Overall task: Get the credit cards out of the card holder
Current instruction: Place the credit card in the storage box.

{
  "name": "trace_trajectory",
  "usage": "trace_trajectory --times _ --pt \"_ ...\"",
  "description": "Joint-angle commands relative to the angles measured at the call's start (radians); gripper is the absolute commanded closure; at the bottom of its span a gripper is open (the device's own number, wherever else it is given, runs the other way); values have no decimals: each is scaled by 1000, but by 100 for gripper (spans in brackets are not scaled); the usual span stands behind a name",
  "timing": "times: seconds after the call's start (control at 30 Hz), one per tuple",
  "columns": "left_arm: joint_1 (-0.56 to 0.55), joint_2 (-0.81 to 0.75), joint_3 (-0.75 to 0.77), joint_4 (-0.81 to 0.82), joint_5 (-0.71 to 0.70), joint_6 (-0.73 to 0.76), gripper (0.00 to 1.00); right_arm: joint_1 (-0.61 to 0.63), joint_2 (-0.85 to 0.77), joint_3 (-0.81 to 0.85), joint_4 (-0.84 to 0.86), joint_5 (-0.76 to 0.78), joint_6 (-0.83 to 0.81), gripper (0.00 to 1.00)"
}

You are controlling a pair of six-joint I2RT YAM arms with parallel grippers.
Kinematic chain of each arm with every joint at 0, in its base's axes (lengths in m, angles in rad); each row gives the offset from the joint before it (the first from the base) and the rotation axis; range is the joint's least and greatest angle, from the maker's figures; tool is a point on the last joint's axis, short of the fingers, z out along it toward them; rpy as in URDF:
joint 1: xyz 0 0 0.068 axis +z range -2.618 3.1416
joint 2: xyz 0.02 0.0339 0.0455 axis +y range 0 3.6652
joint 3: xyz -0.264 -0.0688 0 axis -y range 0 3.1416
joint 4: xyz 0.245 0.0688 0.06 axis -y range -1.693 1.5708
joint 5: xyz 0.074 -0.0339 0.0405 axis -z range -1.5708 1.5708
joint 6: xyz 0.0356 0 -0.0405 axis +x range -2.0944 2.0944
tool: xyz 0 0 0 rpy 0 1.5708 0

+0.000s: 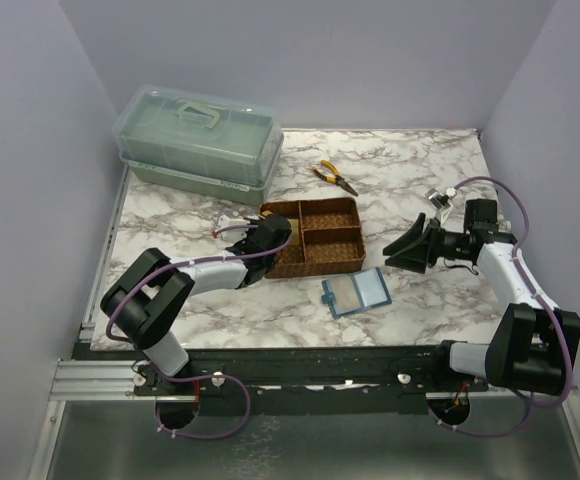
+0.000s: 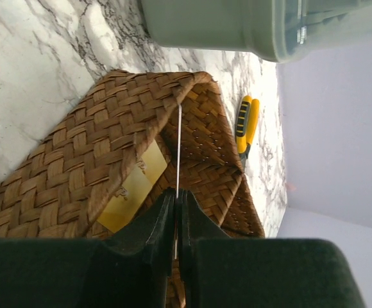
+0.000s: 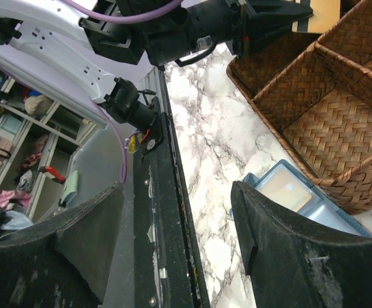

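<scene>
My left gripper (image 1: 282,232) hangs over the left compartment of the woven tray (image 1: 362,240), its jaws pressed close on a thin credit card (image 2: 179,147) that I see edge-on. The right wrist view shows that same credit card (image 3: 317,16) sticking out of the left gripper (image 3: 301,14). A second, yellowish-gold card (image 2: 135,189) lies inside the tray. The teal-blue card holder (image 1: 355,292) rests flat on the table in front of the tray, a pale panel facing up. My right gripper (image 1: 395,252) hovers to the right of the holder (image 3: 288,192), open and holding nothing (image 3: 178,192).
A green lidded storage box (image 1: 198,143) stands at the back left. Yellow-handled pliers (image 1: 335,177) lie behind the tray. The tray's two right compartments (image 3: 340,122) show only weave. The black rail of the arm bases (image 3: 167,212) runs along the near edge.
</scene>
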Motion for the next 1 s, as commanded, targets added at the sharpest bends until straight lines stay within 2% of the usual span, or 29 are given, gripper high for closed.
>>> trace_trajectory --times 0.0,0.13,0.53,0.8,0.97 --pt "-7 38 26 -63 -68 -105 87 -14 -2 26 -26 -46 -30 26" --pt "-7 57 33 -63 -56 -105 87 -16 -3 27 -29 -48 -34 26" --pt "-11 49 17 -68 -20 -110 74 -22 -3 30 -38 -51 -42 25" --pt "-23 -29 -16 -71 11 -79 68 -25 1 30 -40 -52 -43 25" --pt "-24 -107 -45 -69 68 -4 58 -26 1 32 -41 -52 -46 25"
